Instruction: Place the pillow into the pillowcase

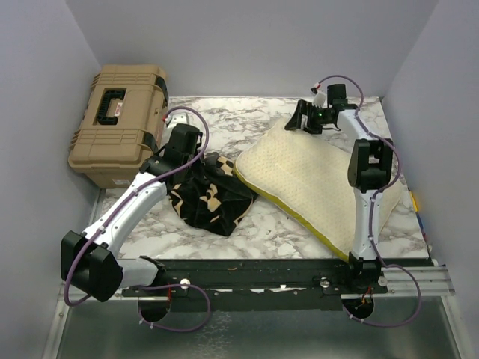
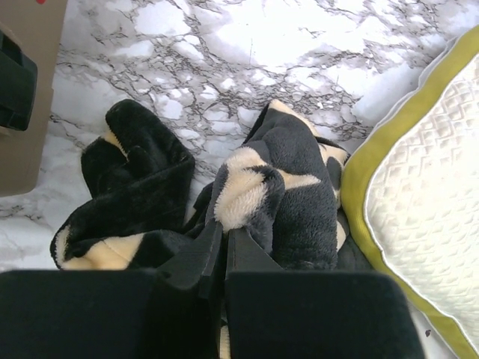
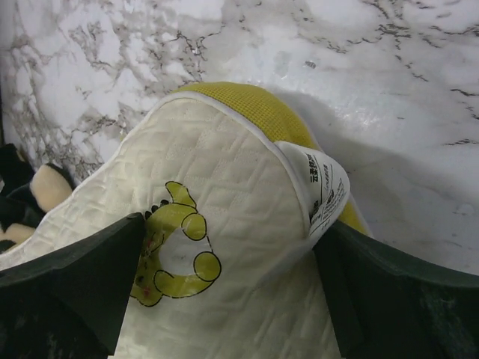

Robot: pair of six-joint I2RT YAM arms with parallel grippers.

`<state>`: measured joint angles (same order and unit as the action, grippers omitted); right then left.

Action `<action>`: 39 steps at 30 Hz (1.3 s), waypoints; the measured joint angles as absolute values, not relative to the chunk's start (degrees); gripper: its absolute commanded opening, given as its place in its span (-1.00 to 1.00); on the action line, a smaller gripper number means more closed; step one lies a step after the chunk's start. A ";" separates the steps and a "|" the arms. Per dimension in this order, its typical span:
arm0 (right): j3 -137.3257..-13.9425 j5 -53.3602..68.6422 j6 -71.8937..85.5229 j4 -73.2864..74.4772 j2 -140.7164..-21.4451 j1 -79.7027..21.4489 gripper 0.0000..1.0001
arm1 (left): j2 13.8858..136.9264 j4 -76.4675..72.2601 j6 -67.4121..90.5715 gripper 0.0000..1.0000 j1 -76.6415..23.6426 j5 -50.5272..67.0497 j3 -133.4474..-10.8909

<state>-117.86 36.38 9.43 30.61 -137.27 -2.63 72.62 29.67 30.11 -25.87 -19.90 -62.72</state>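
While left gripper [image 2: 224,228] pinches the pillowcase [image 2: 299,187], right gripper [image 3: 232,224] gapes astride the pillow [image 3: 224,157] (tag [image 3: 325,187] illegible).

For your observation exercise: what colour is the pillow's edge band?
The edge band is yellow-green; the left wrist view shows it best.

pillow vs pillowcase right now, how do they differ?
Look: the pillow is cream, quilted, yellow-edged; the pillowcase is black plush with tan motifs. Pose: pillow lies spread out; pillowcase is bunched in a heap. Grip: left jaws are shut on a pillowcase fold; right jaws stand open around a pillow corner. Both are soft and lie on the marble table.
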 measured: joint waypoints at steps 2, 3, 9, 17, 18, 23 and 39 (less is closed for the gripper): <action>-117.86 39.48 9.34 30.24 -138.91 -2.63 0.48 | 72.90 29.69 30.04 -1.00 -25.87 -19.51 -63.11; -117.71 41.12 9.41 29.69 -139.24 -2.35 0.12 | 73.12 29.67 29.91 -1.00 -25.87 -19.31 -63.40; -113.73 48.34 12.19 26.28 -138.15 -1.54 -1.00 | 74.24 29.71 29.32 -1.00 -25.87 -17.65 -66.30; -102.89 40.42 11.92 27.18 -118.24 -1.50 -1.00 | 75.29 30.22 26.70 -1.00 -25.89 -15.70 -72.58; -101.91 39.40 11.90 27.29 -114.17 -1.50 -1.00 | 75.46 30.37 26.37 -1.00 -25.87 -15.73 -73.80; -98.35 37.65 11.97 26.72 -94.59 -1.50 -1.00 | 78.24 30.61 25.17 -1.00 -25.87 -15.81 -81.38; -95.55 25.65 12.05 31.40 -81.69 -13.52 -1.00 | 85.19 31.20 21.56 -1.00 -25.87 -14.37 -96.66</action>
